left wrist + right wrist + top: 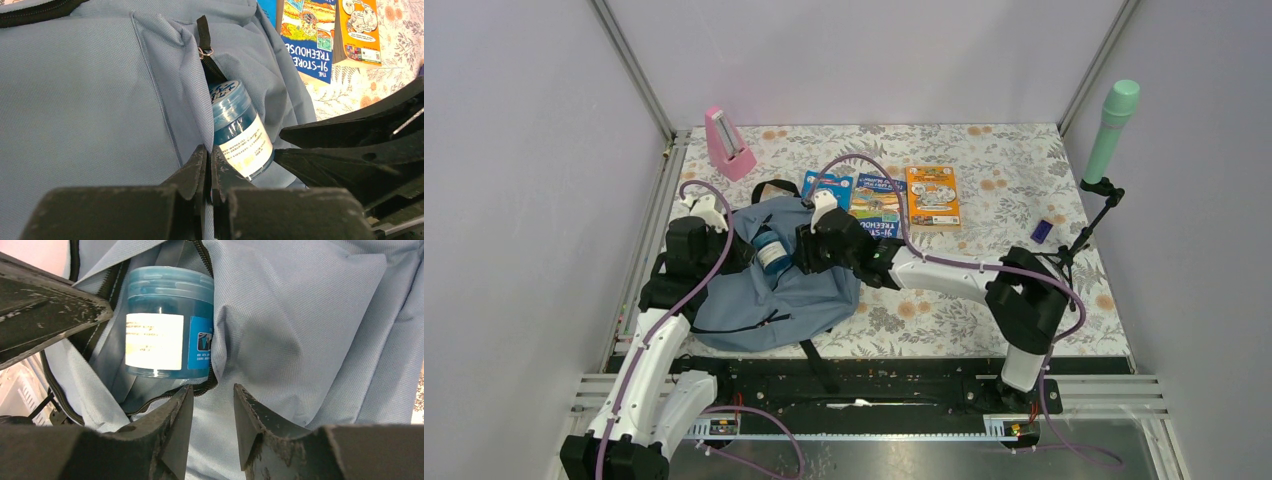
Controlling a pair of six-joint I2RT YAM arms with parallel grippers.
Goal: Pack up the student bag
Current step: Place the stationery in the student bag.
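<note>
The grey-blue student bag (774,290) lies at the near left of the table, its zipper pocket open. A blue jar with a white label (771,252) sits half inside the opening; it also shows in the left wrist view (242,135) and the right wrist view (167,325). My left gripper (210,160) is shut on the bag's fabric edge beside the jar, holding the opening up. My right gripper (212,405) is open and empty over the bag fabric, just short of the jar and not touching it.
Three books lie behind the bag: a small blue one (826,186), a blue "Treehouse" one (877,205) and an orange one (932,196). A pink metronome (727,145) stands at the back left. A green microphone on a stand (1110,130) and a small purple object (1041,231) are at the right.
</note>
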